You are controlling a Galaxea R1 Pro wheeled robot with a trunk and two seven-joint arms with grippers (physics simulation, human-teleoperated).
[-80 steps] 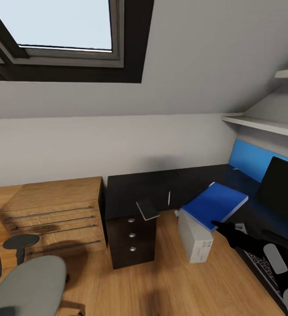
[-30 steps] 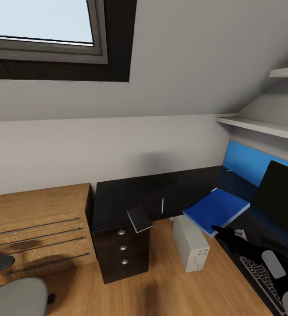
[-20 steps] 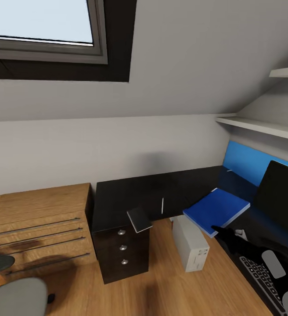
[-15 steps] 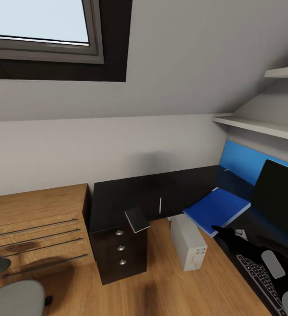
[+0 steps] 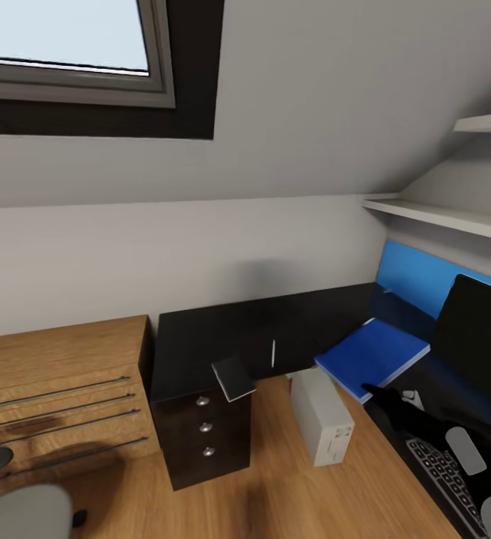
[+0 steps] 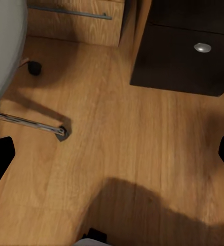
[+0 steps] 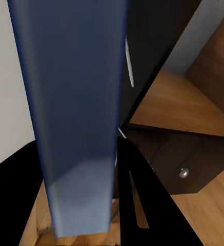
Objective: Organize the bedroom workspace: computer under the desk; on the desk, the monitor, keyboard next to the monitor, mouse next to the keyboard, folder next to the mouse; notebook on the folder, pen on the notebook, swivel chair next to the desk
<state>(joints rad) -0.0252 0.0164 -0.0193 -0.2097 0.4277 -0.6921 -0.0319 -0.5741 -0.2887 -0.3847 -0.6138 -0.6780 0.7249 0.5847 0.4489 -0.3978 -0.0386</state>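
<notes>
The right gripper [image 5: 371, 391], black and tapered, is clamped on the near edge of the thin, bright blue folder [image 5: 373, 355], holding it over the right wing of the glossy black L-shaped desk [image 5: 223, 329], left of the flat black monitor [image 5: 479, 337]; the left gripper's [image 6: 112, 154] fingers stand wide apart over bare wooden floor [image 6: 122, 133], holding nothing. The dark grey notebook [image 5: 233, 376] overhangs the desk's near edge above the knobbed drawers [image 5: 204, 428], the slim whitish pen [image 5: 273, 352] lies just right of it, and the light grey boxy computer [image 5: 320, 415] stands on the floor under the desk.

Glossy black desk [image 5: 223, 333], wood-grain floor [image 6: 122, 138], matt blue folder [image 5: 371, 354].
</notes>
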